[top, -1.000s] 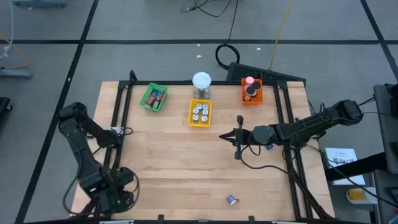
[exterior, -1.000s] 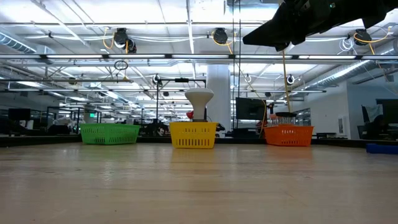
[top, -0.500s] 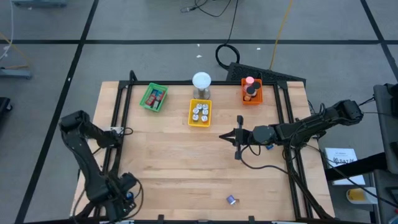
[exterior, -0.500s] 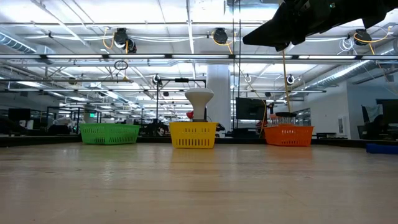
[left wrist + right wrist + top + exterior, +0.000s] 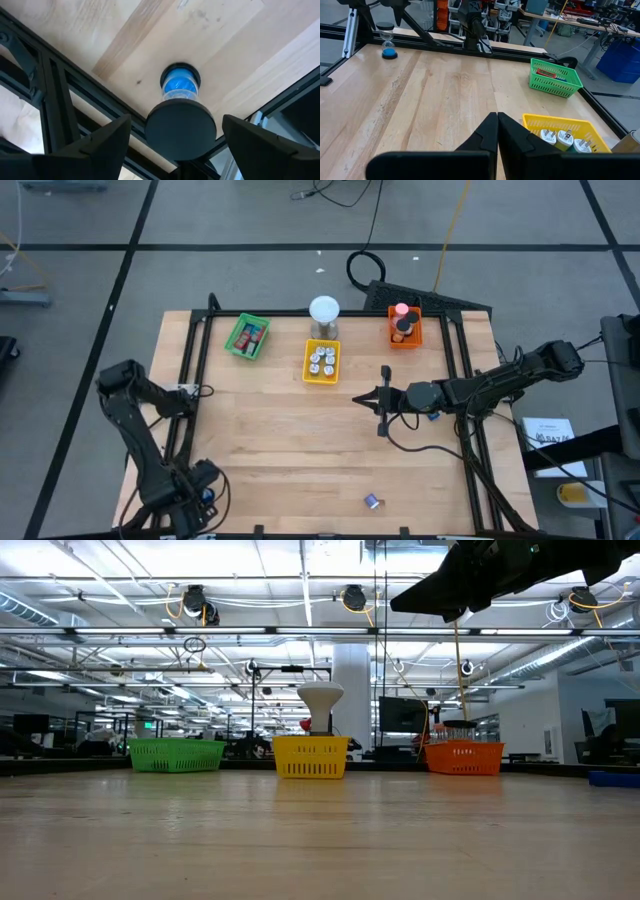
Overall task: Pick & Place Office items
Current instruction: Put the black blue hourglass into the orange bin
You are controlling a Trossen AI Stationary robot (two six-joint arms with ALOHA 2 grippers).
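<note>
A small hourglass (image 5: 180, 86) with blue sand and black caps stands upright on the table's near left corner, also visible as the hourglass (image 5: 387, 47) in the right wrist view. My left gripper (image 5: 176, 122) points down over it, open. Its fingers stand on either side of the top cap without touching. My right gripper (image 5: 362, 398) hovers shut over the table's middle right, holding nothing. A tiny blue item (image 5: 371, 501) lies near the front edge. Other office items lie in the trays at the back.
At the back stand a green tray (image 5: 247, 336), a yellow tray (image 5: 321, 361) and an orange tray (image 5: 403, 326), with a white-domed cylinder (image 5: 324, 315) behind the yellow one. A black frame rail (image 5: 60, 95) runs close beside the hourglass. Bare wood lies between.
My left arm has sunk over the table's near left corner, bringing its gripper lower and slightly nearer the front edge. It has kept nearly still over the last half second.
</note>
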